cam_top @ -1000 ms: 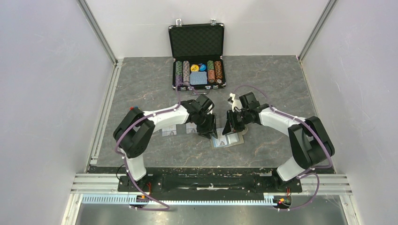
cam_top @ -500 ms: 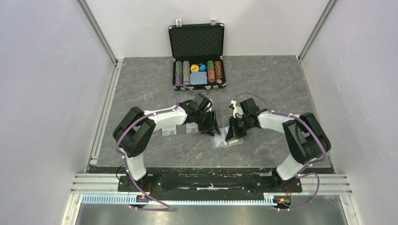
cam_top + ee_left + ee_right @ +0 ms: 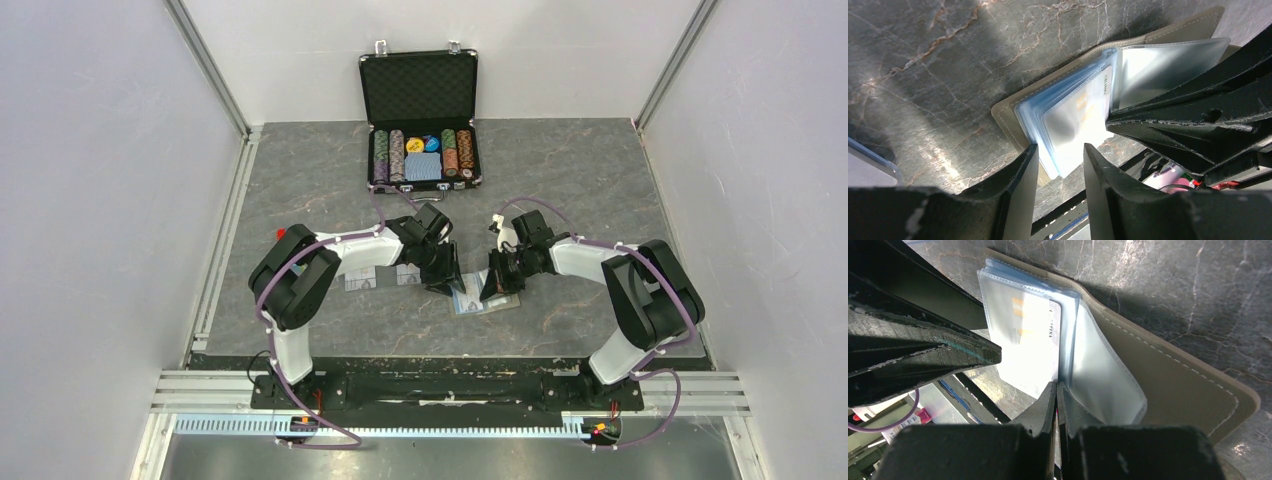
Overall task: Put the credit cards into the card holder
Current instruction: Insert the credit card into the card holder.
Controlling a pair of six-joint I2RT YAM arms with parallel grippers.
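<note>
Left gripper (image 3: 1060, 150) and right gripper (image 3: 1056, 388) crowd the card holder's (image 3: 1173, 375) edge.

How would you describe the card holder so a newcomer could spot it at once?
From the open black poker-chip case at the far edge of the table, come straight toward the near edge. The card holder lies open there: taupe, stitched, with clear bluish sleeves, unlike the pale flat pieces left of it.
</note>
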